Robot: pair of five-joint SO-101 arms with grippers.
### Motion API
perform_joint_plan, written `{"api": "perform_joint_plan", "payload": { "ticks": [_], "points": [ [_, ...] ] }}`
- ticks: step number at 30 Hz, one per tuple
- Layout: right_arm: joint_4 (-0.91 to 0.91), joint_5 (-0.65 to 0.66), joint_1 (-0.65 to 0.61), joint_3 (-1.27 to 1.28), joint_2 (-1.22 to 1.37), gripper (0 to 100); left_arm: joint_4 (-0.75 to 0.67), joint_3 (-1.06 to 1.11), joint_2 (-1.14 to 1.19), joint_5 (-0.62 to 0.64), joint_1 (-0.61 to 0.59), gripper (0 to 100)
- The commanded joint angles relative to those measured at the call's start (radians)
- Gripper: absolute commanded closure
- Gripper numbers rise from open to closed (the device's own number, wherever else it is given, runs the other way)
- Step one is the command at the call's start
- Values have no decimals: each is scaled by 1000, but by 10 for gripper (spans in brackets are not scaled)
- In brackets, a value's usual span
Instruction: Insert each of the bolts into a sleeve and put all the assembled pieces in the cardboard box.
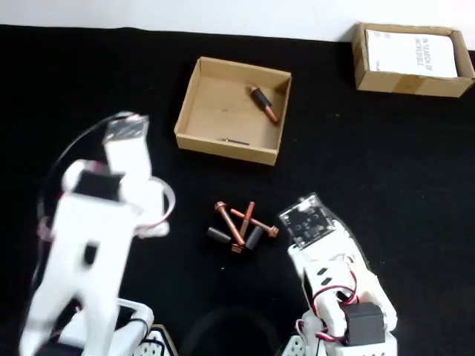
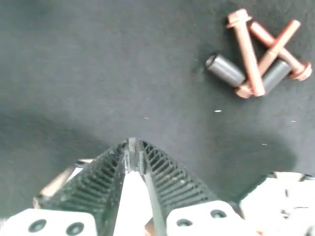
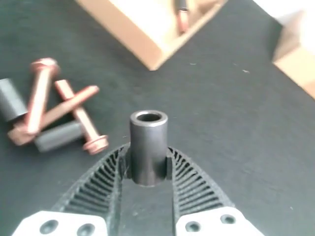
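bolts [image 2: 244, 49] three loose, sleeves [image 2: 225, 70] two loose

Partly hidden under crossed bolts [image 2: 248, 54]: the right-hand sleeve [image 2: 276, 73]. Cut off at the right wrist view's edge: cardboard box [image 3: 125, 30] and assembled piece [image 3: 183, 14] inside. Buried in the right gripper [image 3: 147, 152]: lower end of the held sleeve [image 3: 147, 132]. Too small to identify: thin dark mark [image 1: 236, 141] on the box floor.

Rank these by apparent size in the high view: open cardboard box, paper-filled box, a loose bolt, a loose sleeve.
Largest to smallest:
1. cardboard box
2. paper-filled box
3. loose bolt
4. loose sleeve
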Motion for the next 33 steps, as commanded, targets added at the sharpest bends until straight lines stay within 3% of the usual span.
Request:
{"api": "perform_joint_plan", "payload": {
  "ticks": [1,9,16,18,23,33],
  "points": [
    [-84,-2,87,65,-65,992,17,-157,245,81,93,966],
    [-203,-2,186,145,-74,992,20,-501,688,184,228,966],
    [-326,-2,189,209,-74,992,25,-796,984,189,248,962],
    [-343,-2,189,229,-74,992,25,-854,1044,189,248,919],
    [-404,-2,189,283,-74,992,29,-905,1115,189,254,787],
    [-432,-2,186,308,-74,992,31,-886,1125,189,254,839]
  ]
}}
